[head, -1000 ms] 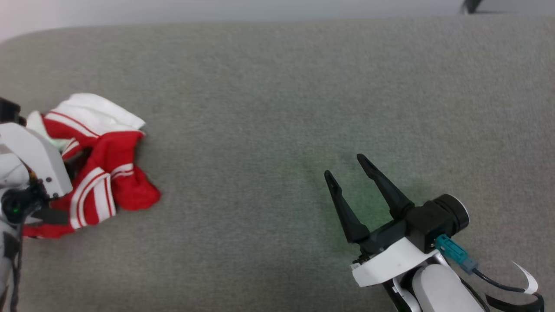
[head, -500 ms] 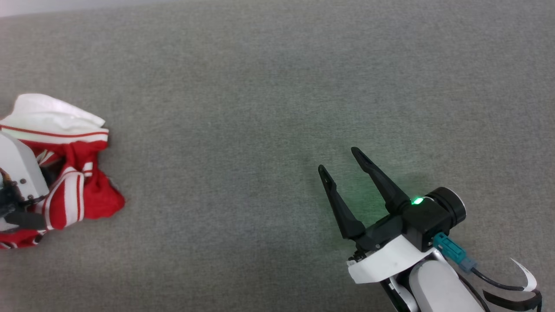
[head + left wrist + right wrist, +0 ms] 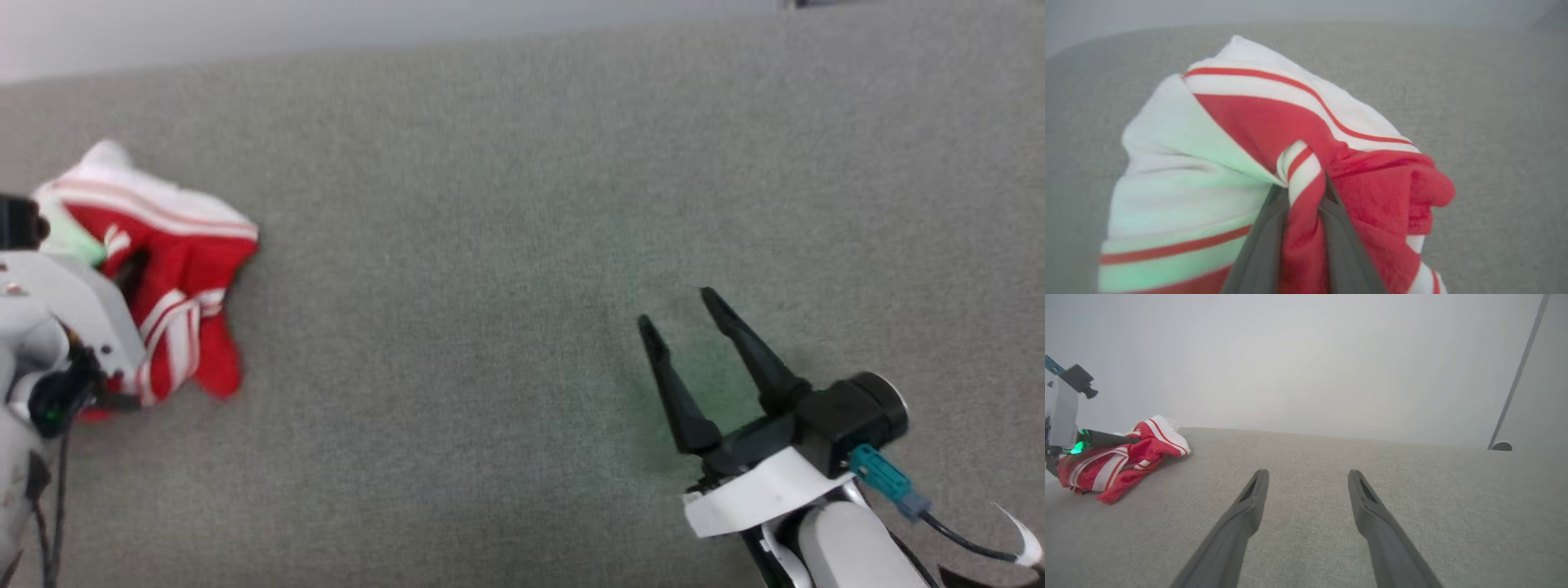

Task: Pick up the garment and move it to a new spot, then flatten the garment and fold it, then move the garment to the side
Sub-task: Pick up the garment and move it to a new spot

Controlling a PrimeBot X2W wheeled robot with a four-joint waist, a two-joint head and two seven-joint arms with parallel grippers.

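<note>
Seemingly a bare lab: grey fabric surface (image 3: 522, 245), plain pale wall (image 3: 1306, 355).

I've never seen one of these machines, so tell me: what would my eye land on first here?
The crumpled red-and-white garment at the far left of the plain grey surface, the one splash of colour. The left tool pinches a striped fold of it. At the lower right of the head view, the right tool is spread open, holding nothing.

Garment (image 3: 184, 253) on the fabric surface (image 3: 522, 204), far to the robot's left.
</note>
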